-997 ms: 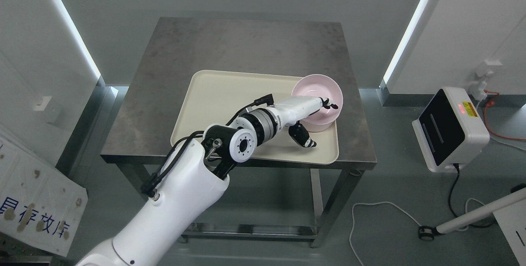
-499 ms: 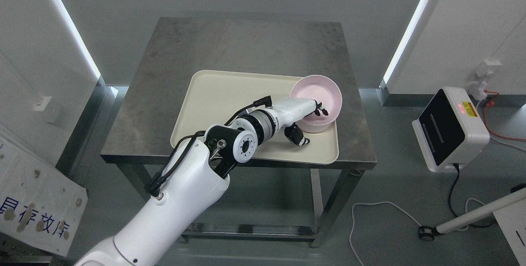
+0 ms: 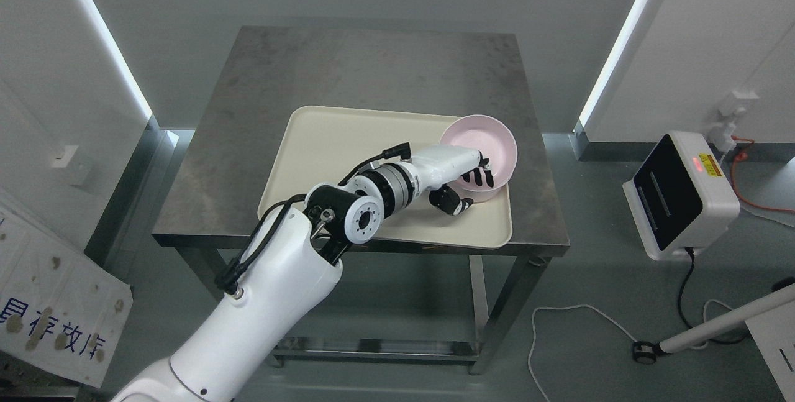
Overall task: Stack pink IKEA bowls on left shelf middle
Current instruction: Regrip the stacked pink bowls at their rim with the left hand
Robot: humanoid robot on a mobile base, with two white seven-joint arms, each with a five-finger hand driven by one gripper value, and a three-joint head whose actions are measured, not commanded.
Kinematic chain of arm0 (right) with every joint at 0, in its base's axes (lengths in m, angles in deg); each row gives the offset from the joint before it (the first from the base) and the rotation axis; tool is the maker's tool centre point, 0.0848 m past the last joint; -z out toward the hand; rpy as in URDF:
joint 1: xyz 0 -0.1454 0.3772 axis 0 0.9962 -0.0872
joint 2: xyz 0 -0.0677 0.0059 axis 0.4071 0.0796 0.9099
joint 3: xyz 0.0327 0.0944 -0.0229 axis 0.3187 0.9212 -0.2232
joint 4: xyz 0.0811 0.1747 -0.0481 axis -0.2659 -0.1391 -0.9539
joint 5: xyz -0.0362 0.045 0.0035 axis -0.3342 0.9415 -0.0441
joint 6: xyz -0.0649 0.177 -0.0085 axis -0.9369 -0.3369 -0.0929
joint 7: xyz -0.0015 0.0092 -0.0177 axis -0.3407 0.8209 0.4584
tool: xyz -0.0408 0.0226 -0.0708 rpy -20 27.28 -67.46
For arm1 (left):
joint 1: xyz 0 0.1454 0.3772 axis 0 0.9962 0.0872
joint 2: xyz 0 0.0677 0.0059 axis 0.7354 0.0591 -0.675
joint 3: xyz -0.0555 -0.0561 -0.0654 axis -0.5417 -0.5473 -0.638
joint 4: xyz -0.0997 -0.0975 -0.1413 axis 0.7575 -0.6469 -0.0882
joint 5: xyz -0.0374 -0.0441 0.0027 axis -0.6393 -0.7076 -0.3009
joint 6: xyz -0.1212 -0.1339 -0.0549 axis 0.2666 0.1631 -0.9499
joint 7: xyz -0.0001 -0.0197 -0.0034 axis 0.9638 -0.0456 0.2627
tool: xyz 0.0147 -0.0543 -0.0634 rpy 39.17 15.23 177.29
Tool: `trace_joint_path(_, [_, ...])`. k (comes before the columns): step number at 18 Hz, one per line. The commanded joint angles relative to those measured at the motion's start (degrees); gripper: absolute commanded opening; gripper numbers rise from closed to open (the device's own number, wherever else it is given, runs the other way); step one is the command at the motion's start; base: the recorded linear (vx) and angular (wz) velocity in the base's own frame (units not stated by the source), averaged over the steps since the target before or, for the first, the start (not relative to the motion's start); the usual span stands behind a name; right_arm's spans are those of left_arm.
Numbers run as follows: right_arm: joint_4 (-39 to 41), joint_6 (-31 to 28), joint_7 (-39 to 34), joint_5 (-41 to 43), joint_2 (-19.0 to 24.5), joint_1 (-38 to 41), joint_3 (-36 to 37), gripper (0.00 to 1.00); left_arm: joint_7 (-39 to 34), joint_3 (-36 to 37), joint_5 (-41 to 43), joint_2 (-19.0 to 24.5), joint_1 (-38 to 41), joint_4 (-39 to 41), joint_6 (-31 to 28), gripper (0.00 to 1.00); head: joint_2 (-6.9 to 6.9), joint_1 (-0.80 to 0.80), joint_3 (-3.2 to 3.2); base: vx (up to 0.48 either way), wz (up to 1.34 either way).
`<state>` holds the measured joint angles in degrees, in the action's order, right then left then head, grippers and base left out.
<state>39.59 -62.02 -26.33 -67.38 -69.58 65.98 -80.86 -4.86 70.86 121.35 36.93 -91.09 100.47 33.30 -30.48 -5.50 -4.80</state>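
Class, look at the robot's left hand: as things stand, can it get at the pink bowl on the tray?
Probably yes. The left hand is already at the pink bowl, fingers over its near rim, thumb outside below. Nothing else lies on the cream tray to block it.

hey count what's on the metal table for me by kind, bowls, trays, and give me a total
Pink bowl: 1, gripped at its near rim by the left hand
Cream tray: 1
Total: 2
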Motion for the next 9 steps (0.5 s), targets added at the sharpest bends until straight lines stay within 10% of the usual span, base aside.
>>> trace_joint_path(1, [1.93, -0.04, -0.02, 0.0, -1.0, 1.67, 0.62, 1.0, -1.32, -1.68, 0.62, 1.0, 0.89, -2.28, 3.21, 0.32, 0.0, 0.0, 0.0, 0.0, 0.0])
trace_joint_path(9, [1.93, 0.04, -0.02, 0.0, -1.0, 1.67, 0.62, 1.0, -3.18, -1.32, 1.95, 1.0, 1.06, -6.07, 4.36, 0.3, 0.0, 0.0, 0.0, 0.0, 0.0])
